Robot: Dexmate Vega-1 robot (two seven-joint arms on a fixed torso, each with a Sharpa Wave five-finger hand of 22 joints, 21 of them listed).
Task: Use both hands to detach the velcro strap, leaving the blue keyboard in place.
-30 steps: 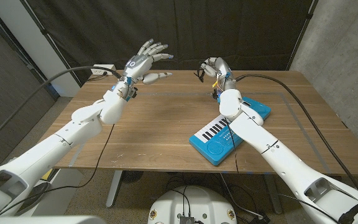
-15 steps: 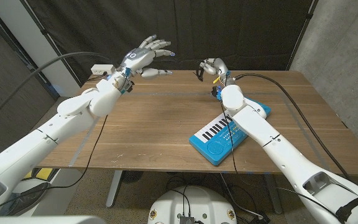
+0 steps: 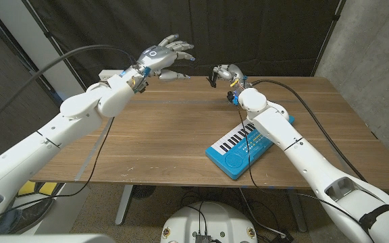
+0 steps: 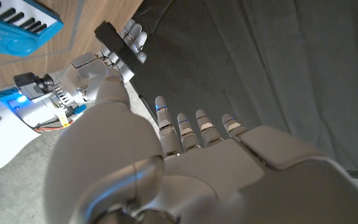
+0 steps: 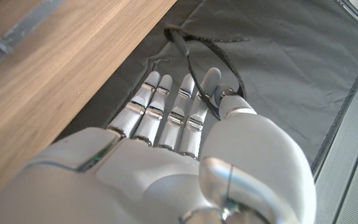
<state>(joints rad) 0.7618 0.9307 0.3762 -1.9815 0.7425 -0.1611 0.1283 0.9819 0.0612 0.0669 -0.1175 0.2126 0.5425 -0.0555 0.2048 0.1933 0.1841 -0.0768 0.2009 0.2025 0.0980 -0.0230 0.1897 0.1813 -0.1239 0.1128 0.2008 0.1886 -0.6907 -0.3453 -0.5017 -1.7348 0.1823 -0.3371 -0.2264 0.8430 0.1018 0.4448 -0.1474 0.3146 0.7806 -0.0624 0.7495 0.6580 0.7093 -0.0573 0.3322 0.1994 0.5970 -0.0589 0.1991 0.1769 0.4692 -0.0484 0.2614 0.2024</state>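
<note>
Both arms raised over the far side of the wooden table; left hand up in the air at the far edge, fingers spread, holding nothing; right hand also lifted near the far edge, pinching a black velcro strap between thumb and fingers; strap seen in right wrist view as a thin dark loop running up from the thumb; same strap as a dark flat tab at the right hand's fingertips in left wrist view. Hands apart, left not touching strap. Blue keyboard flat on the table toward the right side, below and partly under the right forearm, untouched by either hand; cable draped across it.

Judged stage: strap held one-handed in mid-air, second hand closing in to take the free end; cannot tell whether the two velcro faces are already parted.

Risks, as judgement: thin pinch only, so strap could slip out or twist when the left hand tugs; left fingers wide, may close on air or knock the strap loose instead of gripping the end; strap small and dark against dark curtain, alignment hard; dropped strap could fall off the far edge; right forearm or trailing cable close above keyboard, a downward swing could drag or shove it out of place.
</note>
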